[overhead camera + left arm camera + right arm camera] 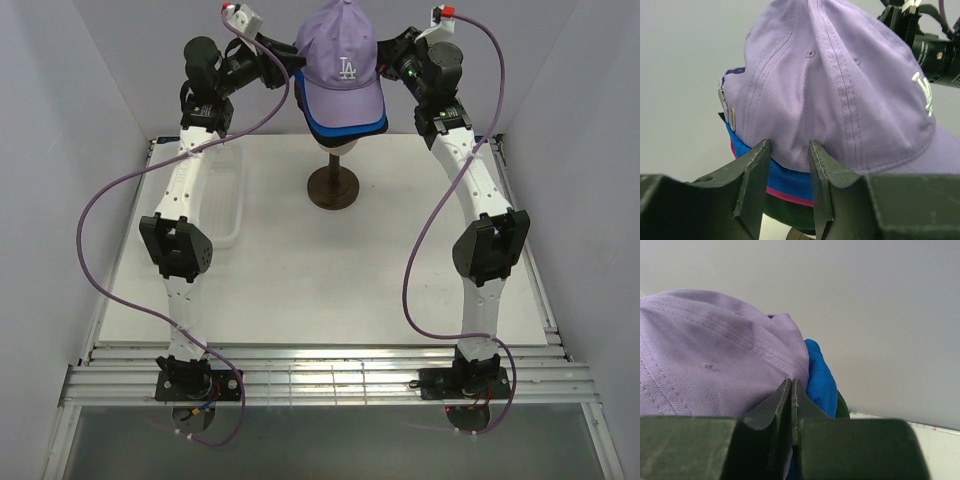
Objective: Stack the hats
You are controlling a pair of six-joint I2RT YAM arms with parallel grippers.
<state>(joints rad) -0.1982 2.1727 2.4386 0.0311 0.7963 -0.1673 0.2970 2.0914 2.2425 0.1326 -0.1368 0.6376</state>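
A lavender cap (343, 60) with a white LA logo tops a stack of hats on a cream mannequin head (343, 148) at the far centre of the table (330, 290), its brim pointing toward the near side. Under its rim the left wrist view shows a bright blue cap (785, 180), then a magenta edge (790, 195) and dark green cloth (790, 212) at the bottom. The head sits on a brown stand (333, 188).

The two arms reach the stack from either side. The left gripper (790, 150) sits at the lavender cap's lower left edge, jaws narrowly parted, with lavender and blue cloth visible through the gap; whether the fingers touch the cloth cannot be told. The right gripper (791, 385) is at the cap's right rim, its fingers drawn together to a thin slit and seemingly nipping the lavender fabric, with blue cloth just beside them.

A white plastic basket (232, 215) lies on the left of the table, partly under the left arm, well apart from the stand. Pale walls enclose the far side.
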